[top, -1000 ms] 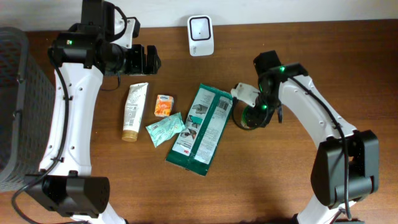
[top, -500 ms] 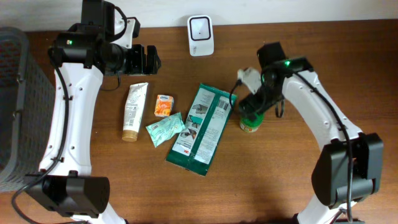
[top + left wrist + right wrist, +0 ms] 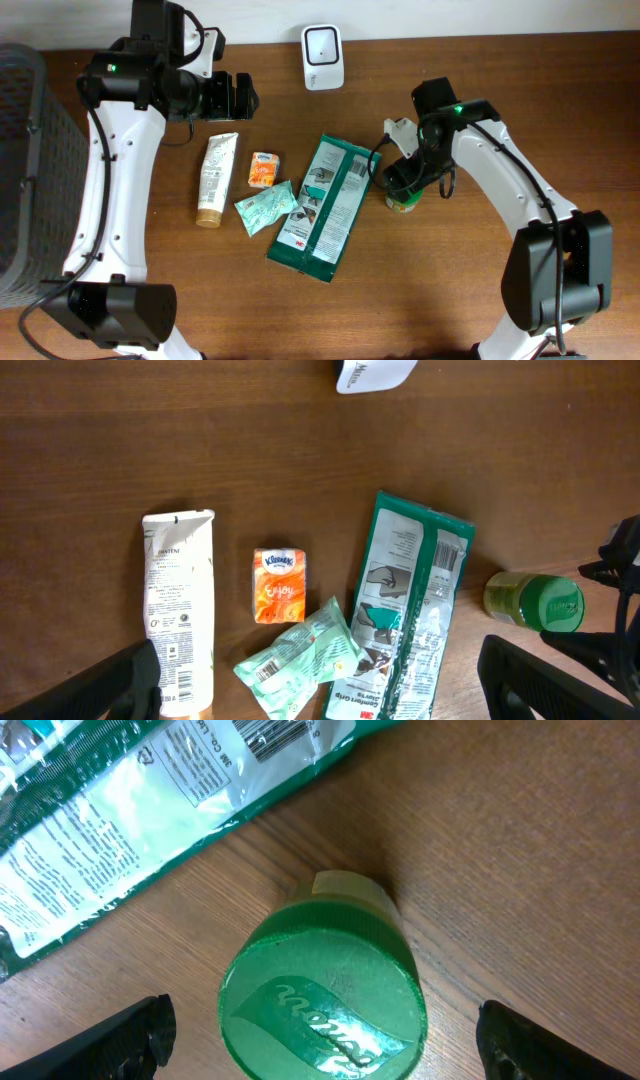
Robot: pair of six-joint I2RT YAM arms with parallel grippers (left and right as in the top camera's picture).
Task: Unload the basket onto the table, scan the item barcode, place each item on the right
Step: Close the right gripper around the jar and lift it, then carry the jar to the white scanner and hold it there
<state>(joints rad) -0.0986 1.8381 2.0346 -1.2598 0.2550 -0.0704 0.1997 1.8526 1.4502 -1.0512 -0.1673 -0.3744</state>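
Observation:
A small jar with a green lid (image 3: 402,201) stands upright on the wooden table, right of the large green pack (image 3: 325,205). My right gripper (image 3: 405,180) hovers just above it, open. In the right wrist view the lid (image 3: 322,1005) fills the gap between the wide-apart fingers (image 3: 135,1032), and neither finger touches it. The white scanner (image 3: 323,57) stands at the back edge. My left gripper (image 3: 240,95) is open and holds nothing at the back left; its view shows the jar (image 3: 533,601) at the right.
A white tube (image 3: 216,178), an orange tissue pack (image 3: 263,169) and a pale green packet (image 3: 265,207) lie left of the large green pack. A grey basket (image 3: 25,150) stands at the left edge.
My right gripper has opened and let go of the jar, which now stands on the table by the green pack. The left arm has not moved.

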